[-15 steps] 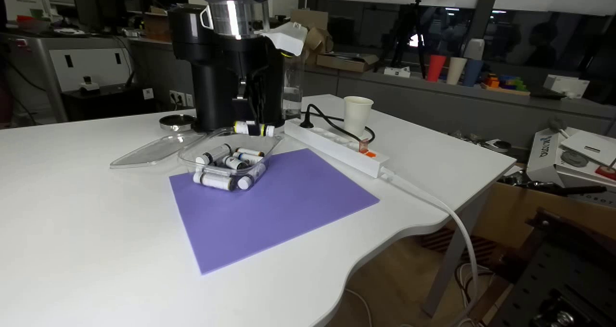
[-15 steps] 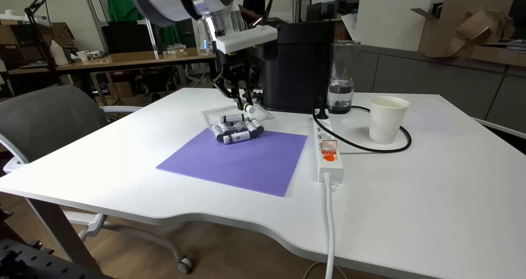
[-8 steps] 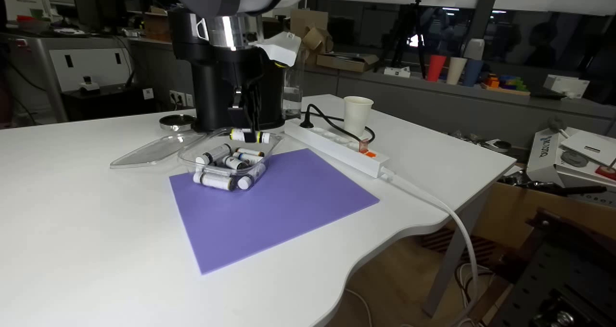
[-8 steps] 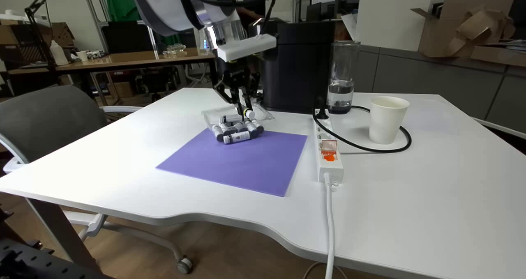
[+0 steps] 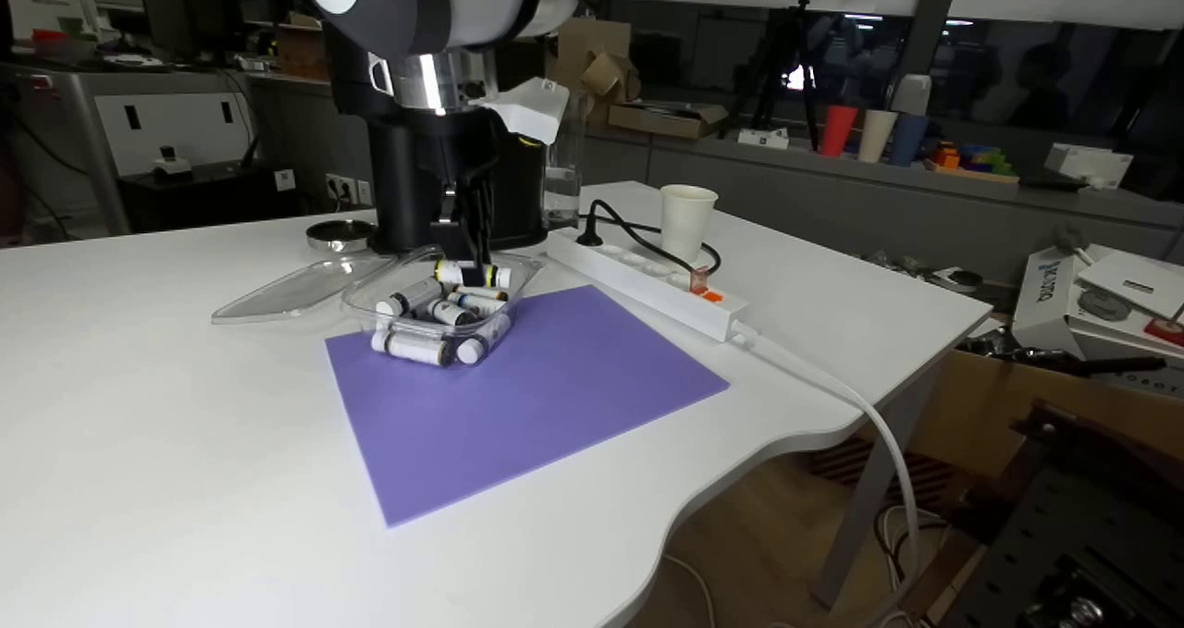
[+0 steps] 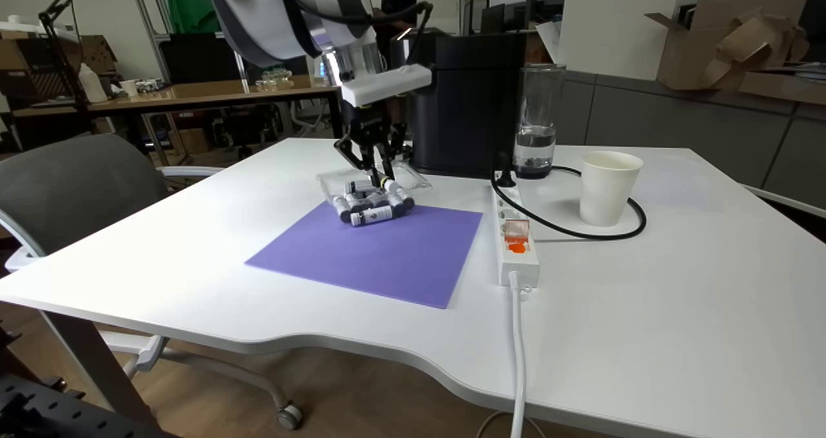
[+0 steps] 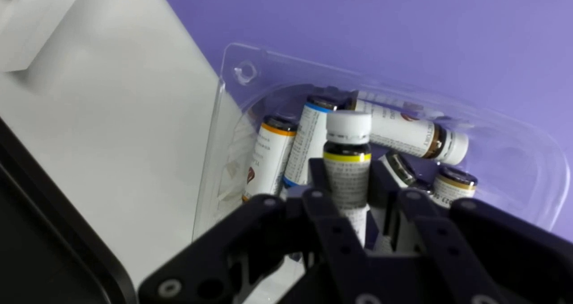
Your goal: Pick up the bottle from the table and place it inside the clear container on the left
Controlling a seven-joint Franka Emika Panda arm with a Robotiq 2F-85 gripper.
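Note:
The bottle, white-labelled with a yellow band, dark neck and white cap, shows in both exterior views and the wrist view. My gripper is shut on its middle, a finger on each side. In an exterior view the gripper points down over the clear container. The bottle lies about level, low over the heap of similar bottles inside. I cannot tell whether it touches them. In the wrist view the container rim surrounds the heap; the fingers hide part of it.
The container stands partly on a purple mat. A clear lid and a round metal tin lie beside it. A white power strip, a paper cup, a glass cylinder and a black bin stand near.
My gripper has moved down with the bottle held in it, from above the container to low over the heap. The container and the other bottles have not visibly moved.

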